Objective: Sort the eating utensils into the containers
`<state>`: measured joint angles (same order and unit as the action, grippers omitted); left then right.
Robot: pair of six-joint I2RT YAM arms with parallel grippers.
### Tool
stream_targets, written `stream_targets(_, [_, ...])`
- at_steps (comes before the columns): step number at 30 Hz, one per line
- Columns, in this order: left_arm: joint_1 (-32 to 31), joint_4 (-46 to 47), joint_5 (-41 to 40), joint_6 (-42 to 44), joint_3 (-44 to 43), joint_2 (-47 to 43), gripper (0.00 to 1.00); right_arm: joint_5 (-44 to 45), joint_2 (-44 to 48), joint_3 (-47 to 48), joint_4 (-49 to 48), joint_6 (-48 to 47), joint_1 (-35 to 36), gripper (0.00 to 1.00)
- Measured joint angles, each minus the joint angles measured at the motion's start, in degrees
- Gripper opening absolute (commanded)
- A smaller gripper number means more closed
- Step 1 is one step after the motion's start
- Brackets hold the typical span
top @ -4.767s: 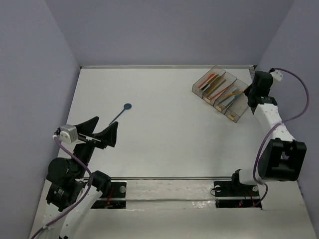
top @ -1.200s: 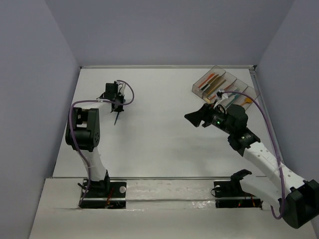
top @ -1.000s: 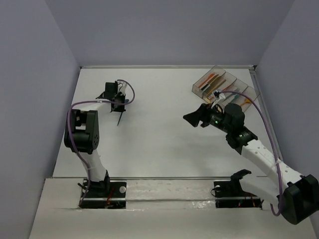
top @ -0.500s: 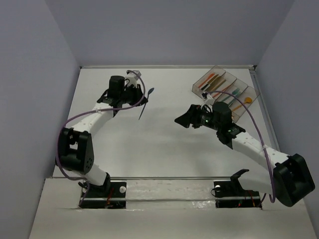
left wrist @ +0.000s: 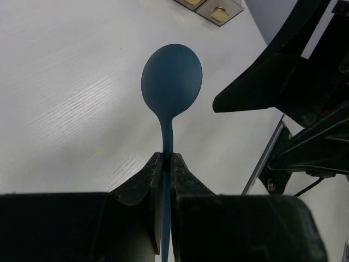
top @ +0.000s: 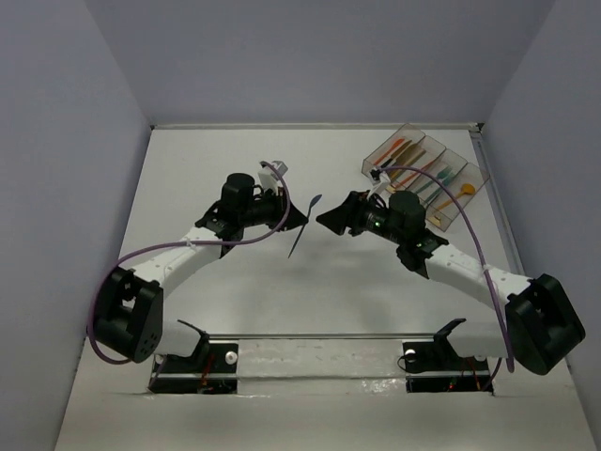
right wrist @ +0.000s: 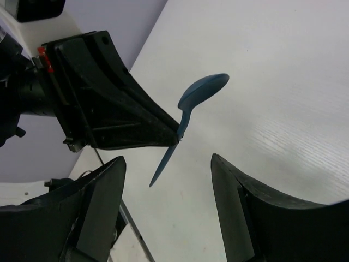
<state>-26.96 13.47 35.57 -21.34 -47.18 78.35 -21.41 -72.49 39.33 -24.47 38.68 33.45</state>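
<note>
As its arm (top: 178, 256) stretches rightward, the left gripper (left wrist: 163, 159) pinches a spoon (left wrist: 172, 73).

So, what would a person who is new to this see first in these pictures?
First, the teal spoon, held by its handle in the left pincer over the middle of the table. Next, the right pincer, open and pointed at the spoon from close by. The containers at the far right corner hold colourful utensils.

Teal spoon (left wrist: 172, 76) matt plastic; table (left wrist: 65, 109) white, faintly grained; bins (top: 387, 148) glossy clear plastic.
</note>
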Motion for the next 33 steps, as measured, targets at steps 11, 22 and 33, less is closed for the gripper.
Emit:
stream_targets(11, [-2.4,8.4,2.9,-6.2,1.9,-4.3,0.0,1.3,-2.1,0.0,-4.3,1.9,0.3,0.68])
stream_targets(22, [-3.4,9.5,3.5,-7.4,2.6,-4.3,0.0,1.5,-2.2,-0.5,-9.5,3.0,0.7,0.46])
stream_targets(33, [-5.2,11.5,2.6,-8.8,2.6,-4.3,0.0,1.6,-3.0,-2.1,-14.1,5.8,0.8,0.0])
